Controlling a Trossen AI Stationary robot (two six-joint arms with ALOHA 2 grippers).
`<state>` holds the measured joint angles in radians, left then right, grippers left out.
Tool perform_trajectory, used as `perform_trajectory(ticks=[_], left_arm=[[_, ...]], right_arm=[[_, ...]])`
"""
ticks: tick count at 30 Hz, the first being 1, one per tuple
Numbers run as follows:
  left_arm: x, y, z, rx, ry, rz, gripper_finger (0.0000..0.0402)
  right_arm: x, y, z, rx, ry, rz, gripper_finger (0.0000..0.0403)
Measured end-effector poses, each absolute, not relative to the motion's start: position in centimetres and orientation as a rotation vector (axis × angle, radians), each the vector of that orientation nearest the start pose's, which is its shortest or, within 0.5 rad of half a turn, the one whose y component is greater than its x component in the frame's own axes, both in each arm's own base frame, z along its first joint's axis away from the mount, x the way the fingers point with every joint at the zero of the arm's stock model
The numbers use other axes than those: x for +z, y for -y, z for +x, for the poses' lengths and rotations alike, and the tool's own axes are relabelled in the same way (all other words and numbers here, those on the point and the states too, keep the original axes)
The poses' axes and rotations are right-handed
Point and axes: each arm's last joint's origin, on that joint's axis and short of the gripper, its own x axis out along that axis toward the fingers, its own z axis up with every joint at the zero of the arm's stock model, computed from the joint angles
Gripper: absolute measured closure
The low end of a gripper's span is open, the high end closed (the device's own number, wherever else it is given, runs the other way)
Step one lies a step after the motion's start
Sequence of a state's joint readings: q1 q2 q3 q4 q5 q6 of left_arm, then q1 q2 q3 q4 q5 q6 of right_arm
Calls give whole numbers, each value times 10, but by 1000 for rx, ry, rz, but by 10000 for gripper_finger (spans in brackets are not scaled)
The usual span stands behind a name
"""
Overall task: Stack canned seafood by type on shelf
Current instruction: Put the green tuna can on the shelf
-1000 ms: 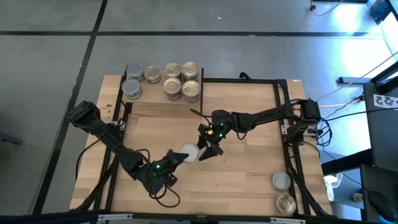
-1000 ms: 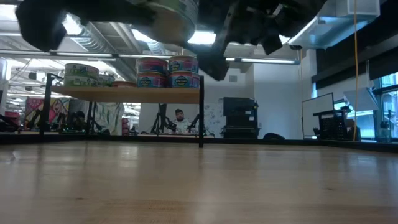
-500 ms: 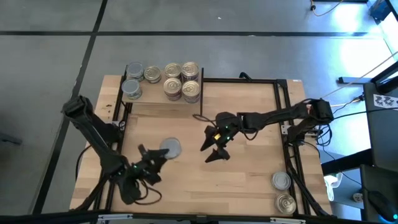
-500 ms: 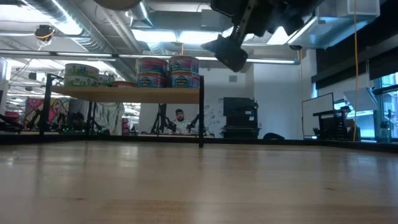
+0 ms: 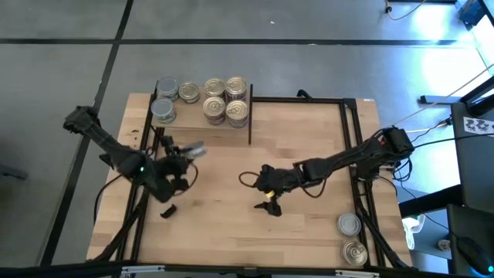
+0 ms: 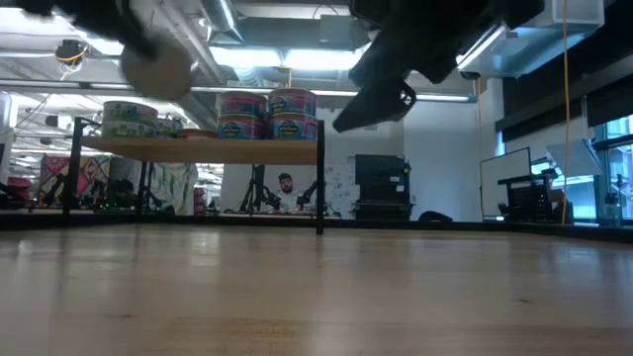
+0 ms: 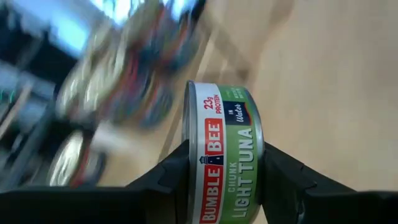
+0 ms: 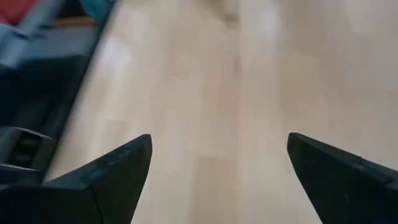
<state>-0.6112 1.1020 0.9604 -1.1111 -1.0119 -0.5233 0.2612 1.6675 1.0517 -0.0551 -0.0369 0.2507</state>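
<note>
Already at least seven tins (image 5: 202,99) on shelf (image 5: 197,124)

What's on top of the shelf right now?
The shelf carries tins: two grey-topped at its left end, one gold-topped beside them, then colourful-label tins stacked two high near the right post. Whatever sits behind those stacks is hidden in the low view.

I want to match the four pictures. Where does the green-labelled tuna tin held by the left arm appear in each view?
High view: green-labelled round metal tuna tin, left of centre, near the light wood shelf.
Low view: upper left, blurred.
Left wrist view: centre, between dark fingers.
Right wrist view: not in it.
Shared landmark: the shelf.
</note>
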Motion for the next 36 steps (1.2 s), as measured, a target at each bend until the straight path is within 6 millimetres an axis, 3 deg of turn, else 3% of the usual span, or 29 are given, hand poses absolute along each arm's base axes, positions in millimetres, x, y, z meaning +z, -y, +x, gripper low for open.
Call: perform_trajectory(ticks=[5, 15, 36], left_arm=[[281, 52, 149, 744, -857, 456, 268], [282, 13, 170, 861, -985, 630, 268], [270, -61, 198, 833, -1217, 479, 268]], right_arm=[[201, -103, 345, 94, -706, 73, 31], [166, -106, 362, 25, -703, 38, 31], [156, -106, 368, -29, -667, -27, 31]])
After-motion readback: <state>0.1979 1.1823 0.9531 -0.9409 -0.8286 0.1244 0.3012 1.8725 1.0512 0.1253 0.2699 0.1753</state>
